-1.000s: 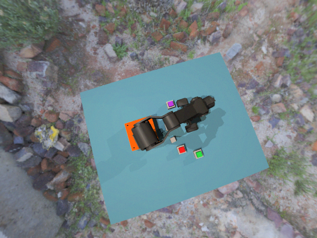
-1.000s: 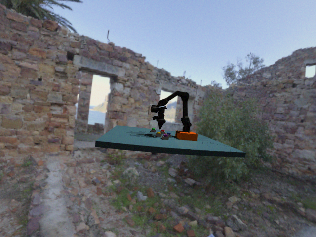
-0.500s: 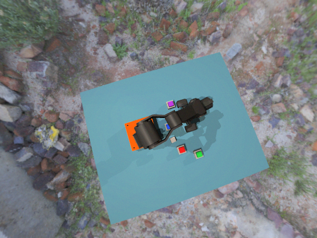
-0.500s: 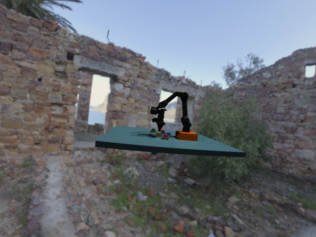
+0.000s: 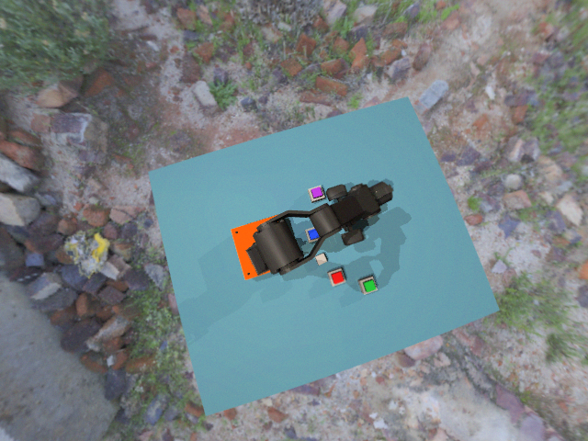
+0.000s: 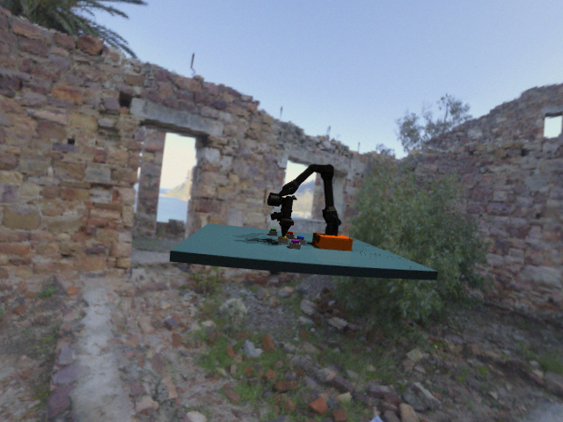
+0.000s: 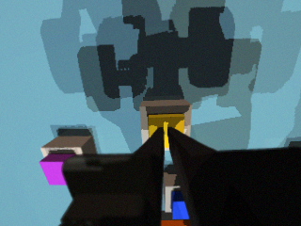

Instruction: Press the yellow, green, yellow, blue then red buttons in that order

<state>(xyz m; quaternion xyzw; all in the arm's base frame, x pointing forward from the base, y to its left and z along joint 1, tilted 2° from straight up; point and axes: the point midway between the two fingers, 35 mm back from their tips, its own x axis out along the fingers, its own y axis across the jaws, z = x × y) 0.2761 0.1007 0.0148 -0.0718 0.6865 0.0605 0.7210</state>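
My gripper point(image 6: 284, 234) point(image 7: 165, 132) is shut and points down, its fingertips over the cap of the yellow button point(image 6: 281, 240) point(image 7: 155, 123). I cannot tell whether they touch the cap. In the top view the arm hides the yellow button and the fingertips. The blue button point(image 5: 312, 233) point(image 6: 300, 237) point(image 7: 181, 211) lies between the yellow button and the arm's base, partly covered by the arm. The red button point(image 5: 337, 277) point(image 6: 289, 233) and the green button point(image 5: 369, 286) point(image 6: 273, 230) stand to one side, with raised caps in the top view.
A purple button point(image 5: 316, 192) point(image 6: 296, 241) point(image 7: 55, 170) stands on the other side of the gripper. A small beige block point(image 5: 321, 258) lies between the blue and red buttons. The orange base point(image 5: 243, 251) point(image 6: 332, 242) carries the arm on the teal table top point(image 5: 228, 351) point(image 6: 218, 254).
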